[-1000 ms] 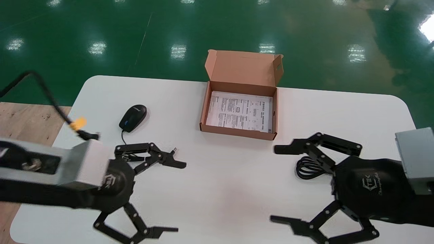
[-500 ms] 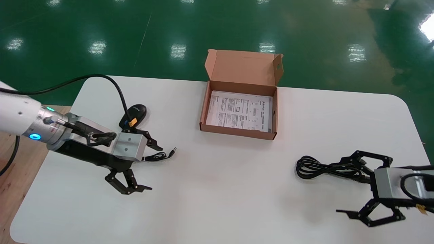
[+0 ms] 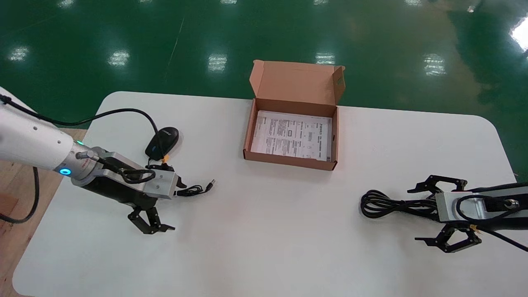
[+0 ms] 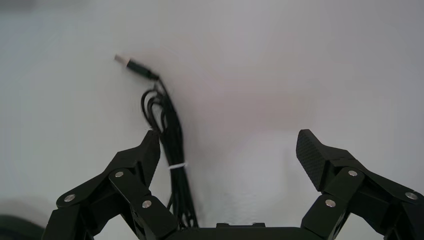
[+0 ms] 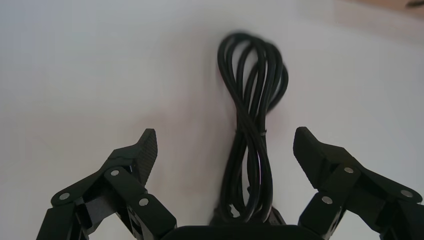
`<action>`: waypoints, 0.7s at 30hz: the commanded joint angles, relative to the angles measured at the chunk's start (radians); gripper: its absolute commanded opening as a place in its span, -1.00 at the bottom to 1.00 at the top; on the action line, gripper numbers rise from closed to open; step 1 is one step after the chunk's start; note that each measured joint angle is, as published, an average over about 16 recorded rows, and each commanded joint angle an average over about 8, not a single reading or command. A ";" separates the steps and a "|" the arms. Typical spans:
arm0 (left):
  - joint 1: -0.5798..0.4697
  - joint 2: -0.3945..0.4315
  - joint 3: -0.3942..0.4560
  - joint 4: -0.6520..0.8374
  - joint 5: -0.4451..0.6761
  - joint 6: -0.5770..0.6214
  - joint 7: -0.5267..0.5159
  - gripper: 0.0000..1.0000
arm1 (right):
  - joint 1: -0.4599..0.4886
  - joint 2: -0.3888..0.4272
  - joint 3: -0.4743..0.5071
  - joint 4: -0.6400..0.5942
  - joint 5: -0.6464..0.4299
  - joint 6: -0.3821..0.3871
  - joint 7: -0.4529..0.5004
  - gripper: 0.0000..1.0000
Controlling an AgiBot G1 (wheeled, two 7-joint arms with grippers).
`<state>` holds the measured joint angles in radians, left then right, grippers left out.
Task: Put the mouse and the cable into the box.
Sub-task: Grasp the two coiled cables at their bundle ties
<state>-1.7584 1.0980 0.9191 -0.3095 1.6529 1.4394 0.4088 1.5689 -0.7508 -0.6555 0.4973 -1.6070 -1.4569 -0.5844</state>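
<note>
A black mouse (image 3: 162,142) lies on the left of the white table. Its tied cord bundle (image 3: 194,189) ends in a USB plug pointing right. My left gripper (image 3: 177,205) sits low over that cord and is open. In the left wrist view the cord (image 4: 170,135) runs just inside one finger, untouched by the left gripper (image 4: 229,150). A coiled black cable (image 3: 383,204) lies on the right. My right gripper (image 3: 413,214) is open with its fingers either side of the cable's near end. The cable (image 5: 252,115) passes between the wide jaws of the right gripper (image 5: 226,142).
The open cardboard box (image 3: 288,161) stands at the table's middle back. Its lid (image 3: 295,82) is raised behind it, and a printed sheet (image 3: 291,135) lies flat inside. The left arm's own black hose (image 3: 123,111) arcs over the table near the mouse.
Both grippers have dropped from high up down to the table. The left has settled over the mouse cord. The right has come down so that its fingers straddle the black cable.
</note>
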 commanded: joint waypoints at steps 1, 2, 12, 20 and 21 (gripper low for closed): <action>-0.003 0.019 0.003 0.052 0.008 -0.026 0.033 1.00 | 0.019 -0.025 -0.011 -0.054 -0.025 0.020 -0.033 1.00; -0.007 0.025 0.003 0.071 0.010 -0.037 0.045 1.00 | 0.028 -0.035 -0.013 -0.077 -0.031 0.029 -0.046 1.00; -0.025 0.067 0.003 0.209 0.017 -0.130 0.137 1.00 | 0.100 -0.113 -0.023 -0.274 -0.058 0.085 -0.135 1.00; -0.030 0.082 0.002 0.262 0.019 -0.172 0.171 0.41 | 0.121 -0.142 -0.036 -0.355 -0.079 0.108 -0.179 0.13; -0.031 0.082 0.002 0.265 0.019 -0.174 0.173 0.16 | 0.122 -0.143 -0.036 -0.359 -0.080 0.110 -0.181 -0.12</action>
<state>-1.7886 1.1785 0.9213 -0.0515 1.6713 1.2704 0.5773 1.6880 -0.8904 -0.6900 0.1484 -1.6839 -1.3504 -0.7593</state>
